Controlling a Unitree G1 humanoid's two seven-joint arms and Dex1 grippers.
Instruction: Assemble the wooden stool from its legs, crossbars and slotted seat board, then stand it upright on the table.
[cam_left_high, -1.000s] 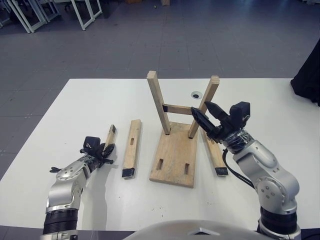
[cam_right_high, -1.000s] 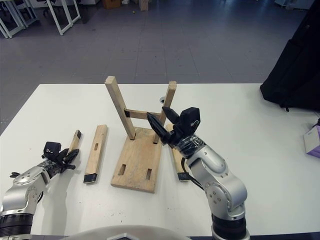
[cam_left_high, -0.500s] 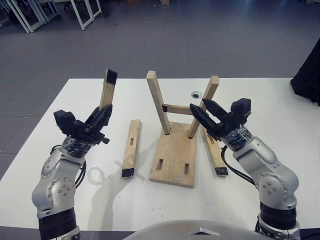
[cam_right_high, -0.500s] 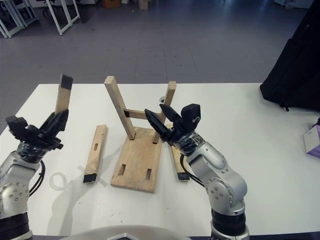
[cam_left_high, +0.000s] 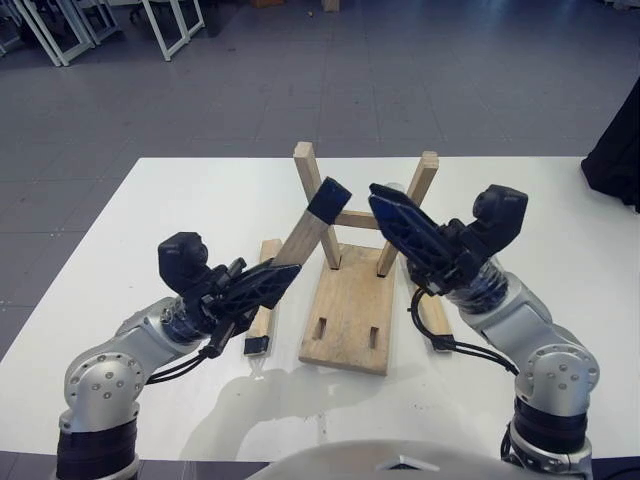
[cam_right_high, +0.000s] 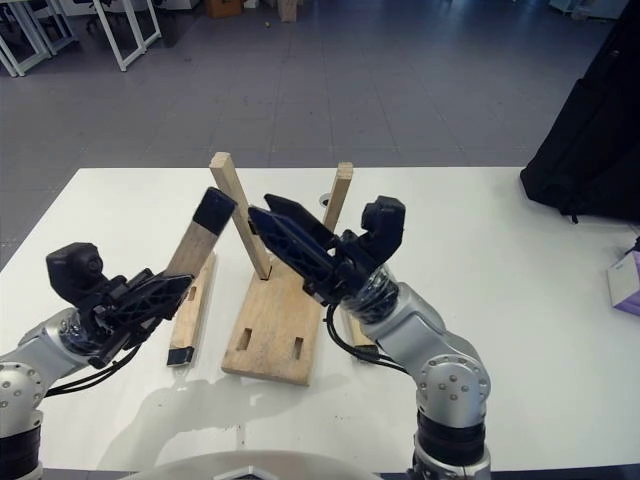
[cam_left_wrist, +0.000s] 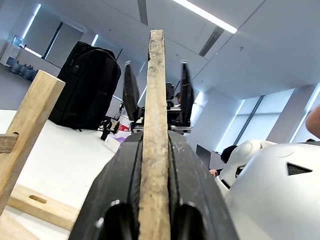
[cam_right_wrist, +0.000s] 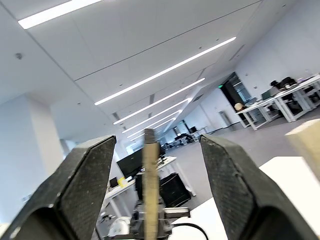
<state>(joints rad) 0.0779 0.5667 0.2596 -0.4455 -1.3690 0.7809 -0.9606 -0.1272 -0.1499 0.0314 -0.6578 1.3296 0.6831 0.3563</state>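
Above the desk (cam_left_high: 130, 230), the left jaws clamp a stool crossbar (cam_left_high: 303, 235), which tilts toward the right jaws. Those gape wide just beside its black tip, over the seat board (cam_left_high: 345, 300).

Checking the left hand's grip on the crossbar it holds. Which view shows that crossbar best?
The left wrist view: the crossbar runs straight out between the fingers of the left hand, clamped on both sides. The eye views show it tilted over the table, black cap up. The right wrist view shows it edge-on, farther off.
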